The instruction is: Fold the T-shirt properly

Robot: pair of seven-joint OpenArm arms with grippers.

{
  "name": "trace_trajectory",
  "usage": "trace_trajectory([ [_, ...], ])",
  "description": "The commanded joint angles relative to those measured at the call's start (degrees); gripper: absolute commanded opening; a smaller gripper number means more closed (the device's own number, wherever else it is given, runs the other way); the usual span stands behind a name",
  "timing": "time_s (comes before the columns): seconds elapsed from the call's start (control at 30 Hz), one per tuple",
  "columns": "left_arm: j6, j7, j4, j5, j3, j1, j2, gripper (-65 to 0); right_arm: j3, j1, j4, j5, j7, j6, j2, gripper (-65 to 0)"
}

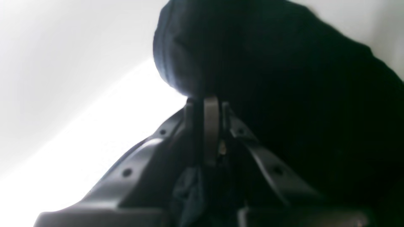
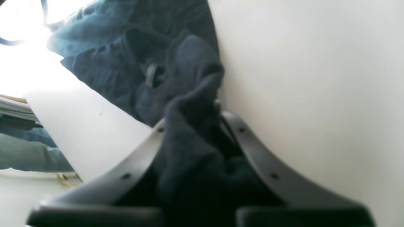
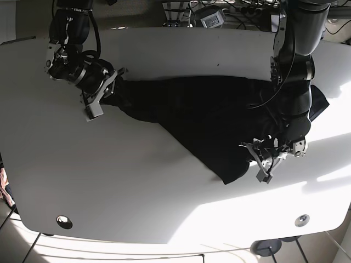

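Note:
A dark navy T-shirt (image 3: 203, 118) lies spread and creased across the white table (image 3: 137, 181), stretched from the far left towards the right. My right gripper (image 3: 116, 83) is at the shirt's left end. In the right wrist view it (image 2: 192, 116) is shut on a bunched fold of the shirt (image 2: 186, 148). My left gripper (image 3: 251, 154) is at the shirt's near right corner. In the left wrist view it (image 1: 206, 101) is shut on dark cloth (image 1: 284, 78), which fills the right half of that view.
Cables and devices (image 3: 211, 16) sit beyond the table's far edge. Two round fittings (image 3: 64, 222) (image 3: 301, 220) sit near the front edge. The left arm's column (image 3: 299, 66) stands over the shirt's right side. Bare table lies in front of the shirt.

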Motion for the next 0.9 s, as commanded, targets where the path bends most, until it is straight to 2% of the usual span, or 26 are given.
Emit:
trace_trajectory([
  [0.03,-0.2,3.7,6.1,0.8,-2.3,-0.5,-1.0,-65.0,0.3,1.8,1.0,-1.5,1.8,0.14,0.6,-62.9],
  [0.17,-0.2,10.4,22.8,0.7,-4.2,2.3,-1.5,-65.0,0.1,6.6,1.3,-10.0,1.8,0.14,0.6,-62.9],
  [0.23,-0.2,13.7,29.8,0.7,-4.2,2.5,-1.3,-65.0,0.1,10.5,1.1,-11.7,1.7,0.14,0.8,-62.9],
  [0.43,-0.2,18.6,38.6,0.7,-4.3,-0.8,-1.2,-65.0,-2.8,23.1,0.7,-18.1,1.7,0.14,4.3,-62.9],
  [0.6,-0.2,20.8,38.6,0.8,-4.6,-9.0,-2.5,-65.0,-7.2,35.5,-3.1,-18.7,1.7,0.14,7.4,-62.9],
  [0.7,-0.2,20.9,38.6,0.9,-6.4,-14.7,-2.9,-65.0,-7.2,43.6,-4.9,-18.8,1.6,0.14,7.3,-62.9],
  [0.77,-0.2,23.4,38.8,0.9,-7.3,-18.2,-4.3,-65.0,-7.2,49.3,-4.8,-18.7,1.3,0.14,7.4,-62.9],
  [0.9,-0.2,26.2,38.8,0.8,-10.6,-21.2,-5.0,-65.0,-7.2,52.7,-2.1,-18.7,1.3,0.14,7.3,-62.9],
])
